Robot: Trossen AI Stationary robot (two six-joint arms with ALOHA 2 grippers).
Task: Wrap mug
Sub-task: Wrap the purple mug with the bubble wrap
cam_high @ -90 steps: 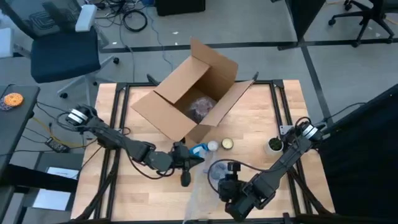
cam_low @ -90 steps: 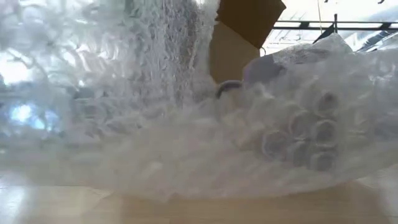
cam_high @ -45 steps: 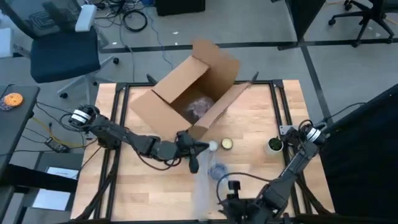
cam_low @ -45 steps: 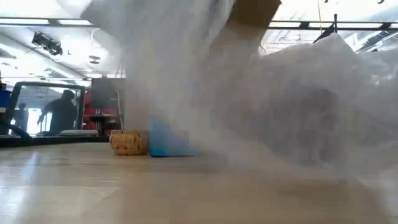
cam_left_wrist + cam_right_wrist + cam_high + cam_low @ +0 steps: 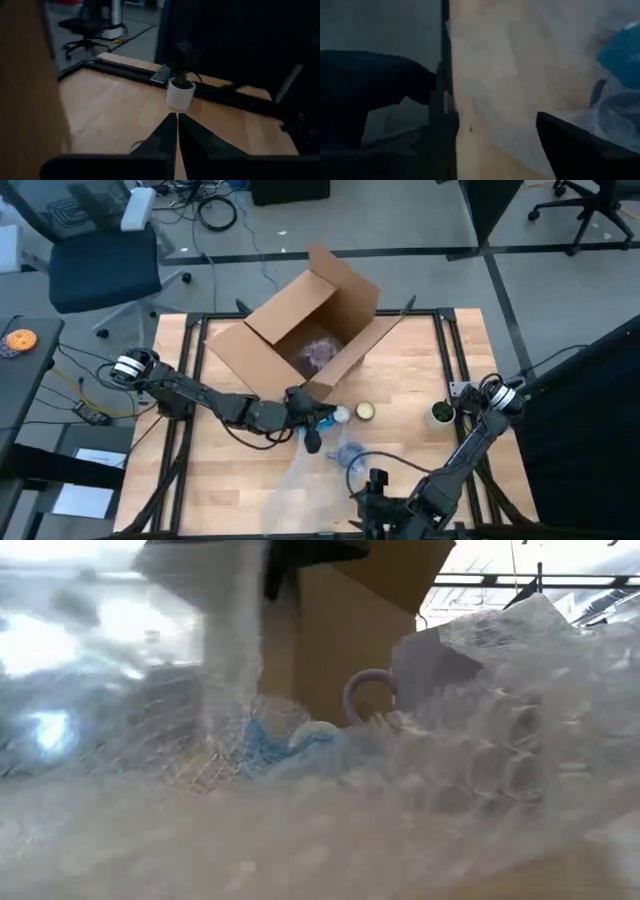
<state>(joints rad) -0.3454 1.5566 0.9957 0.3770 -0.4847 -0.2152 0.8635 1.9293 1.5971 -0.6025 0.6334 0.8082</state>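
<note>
Wrap half on, mug near the front of the table.
Left gripper (image 5: 311, 441) was nearly shut beside the box (image 5: 300, 335); right gripper (image 5: 372, 498) gaped wide. Mug (image 5: 425, 675) lay in bubble wrap (image 5: 300, 485); best pulled taut over.

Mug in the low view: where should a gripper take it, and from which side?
Probably the handle: its loop stands bare and upright, while the mug body sits under bubble wrap. Come from the handle's side, left in the low view, pinching across the loop.
</note>
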